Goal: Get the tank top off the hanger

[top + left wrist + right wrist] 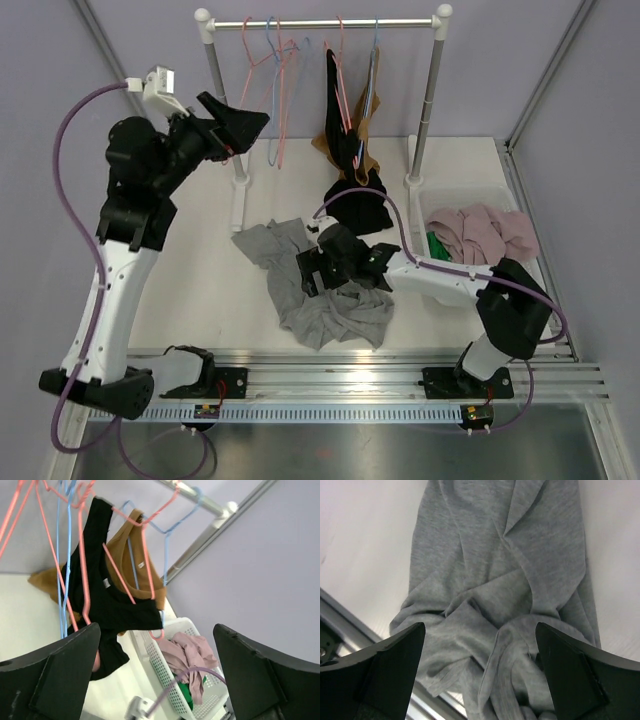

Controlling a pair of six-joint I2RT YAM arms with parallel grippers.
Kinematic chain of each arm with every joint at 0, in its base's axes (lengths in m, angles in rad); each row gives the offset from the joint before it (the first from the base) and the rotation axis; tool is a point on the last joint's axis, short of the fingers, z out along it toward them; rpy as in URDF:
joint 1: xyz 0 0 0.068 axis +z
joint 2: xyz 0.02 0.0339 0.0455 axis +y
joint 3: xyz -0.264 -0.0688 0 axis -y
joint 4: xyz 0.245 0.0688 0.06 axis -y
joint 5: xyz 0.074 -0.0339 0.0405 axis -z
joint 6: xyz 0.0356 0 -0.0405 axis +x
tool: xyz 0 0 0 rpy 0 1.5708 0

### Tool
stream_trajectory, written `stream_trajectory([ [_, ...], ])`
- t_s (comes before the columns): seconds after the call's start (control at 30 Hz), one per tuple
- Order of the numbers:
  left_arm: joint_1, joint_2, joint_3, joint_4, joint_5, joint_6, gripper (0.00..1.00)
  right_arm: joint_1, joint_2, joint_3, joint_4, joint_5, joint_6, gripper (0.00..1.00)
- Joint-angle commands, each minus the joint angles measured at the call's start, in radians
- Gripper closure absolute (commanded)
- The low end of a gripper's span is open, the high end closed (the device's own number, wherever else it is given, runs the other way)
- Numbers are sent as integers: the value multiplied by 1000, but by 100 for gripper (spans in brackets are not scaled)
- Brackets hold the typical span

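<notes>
A black tank top hangs on a pink hanger at the right of the rack rail. A brown tank top hangs on a blue hanger just behind it. My left gripper is raised by the empty hangers, well left of the black top. It is open, with nothing between its fingers. A grey garment lies crumpled on the table. Low over it, my right gripper is open and holds nothing.
Several empty pink and blue hangers hang at the rail's left. Black cloth is heaped at the rack's foot. A white basket at the right holds pink and green clothes. The metal rail runs along the near table edge.
</notes>
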Motion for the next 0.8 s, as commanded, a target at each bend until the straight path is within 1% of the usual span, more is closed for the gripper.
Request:
stream_trajectory([
  [0.0, 2, -161, -65, -35, 12, 82, 1, 36, 101, 93, -22, 91, -93, 1],
  [0.03, 2, -247, -124, -46, -1, 97, 1, 42, 124, 109, -27, 110, -117, 0],
  [0.1, 2, -337, -194, -49, -28, 102, 1, 53, 194, 151, -41, 174, -138, 1],
  [0.13, 2, -417, -256, -55, -43, 111, 1, 56, 218, 165, -45, 188, -153, 1],
  [0.2, 2, -496, -306, -93, -70, 122, 1, 63, 279, 202, -61, 246, -153, 0],
  [0.23, 2, -561, -335, -116, -86, 146, 1, 68, 294, 210, -68, 263, -155, 0],
  [0.27, 2, -589, -347, -168, -100, 157, 1, 71, 320, 215, -70, 279, -153, 0],
  [0.3, 2, -614, -355, -199, -138, 183, 1, 77, 328, 219, -71, 295, -155, 2],
  [0.33, 2, -641, -361, -222, -155, 196, 1, 79, 339, 219, -68, 294, -155, 6],
  [0.37, 2, -687, -376, -266, -167, 208, 1, 79, 356, 219, -68, 297, -155, 14],
  [0.43, 2, -735, -398, -303, -184, 249, 1, 79, 374, 221, -70, 277, -165, 34],
  [0.47, 2, -782, -428, -328, -187, 265, 1, 79, 383, 222, -73, 276, -165, 42],
  [0.5, 2, -806, -450, -339, -204, 280, 1, 79, 384, 219, -77, 257, -170, 63],
  [0.53, 2, -829, -472, -345, -216, 309, 1, 85, 380, 215, -73, 254, -176, 72],
  [0.57, 2, -858, -495, -354, -235, 324, 1, 86, 374, 210, -71, 254, -178, 91],
  [0.6, 2, -905, -552, -356, -289, 346, 1, 86, 345, 199, -74, 257, -176, 100],
  [0.63, 2, -931, -577, -362, -308, 354, 1, 88, 325, 193, -71, 257, -171, 100],
  [0.7, 2, -994, -660, -370, -406, 370, 1, 88, 240, 175, -82, 259, -165, 100],
  [0.77, 2, -1030, -714, -367, -443, 377, 1, 88, 168, 169, -103, 274, -142, 100],
])
